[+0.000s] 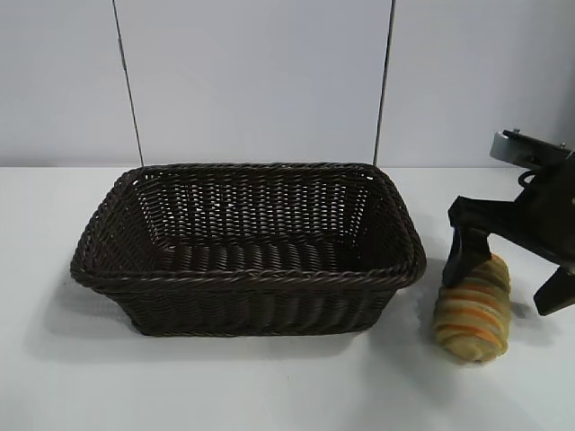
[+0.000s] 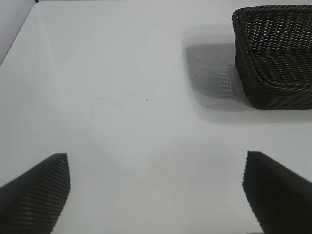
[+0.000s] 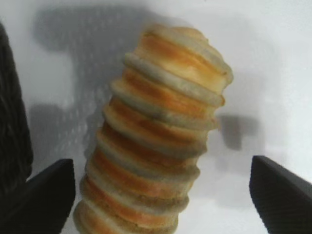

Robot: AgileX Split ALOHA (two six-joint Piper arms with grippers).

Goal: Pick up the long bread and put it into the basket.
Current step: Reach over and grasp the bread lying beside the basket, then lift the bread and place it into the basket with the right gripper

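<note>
Two fingers of right gripper (image 1: 510,285) straddle long bread (image 1: 473,310) – spread, not gripping; wrist pitched steeply down.

Robot lab test bench: bare white table (image 1: 269,386), plain white panel backdrop (image 1: 252,81), seams visible.

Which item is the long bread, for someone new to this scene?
Start at the dark wicker basket in the middle of the white table. Just off its right end lies the bread, between the right claw's fingers. It alone is golden-tan, ridged and orange-striped.
</note>
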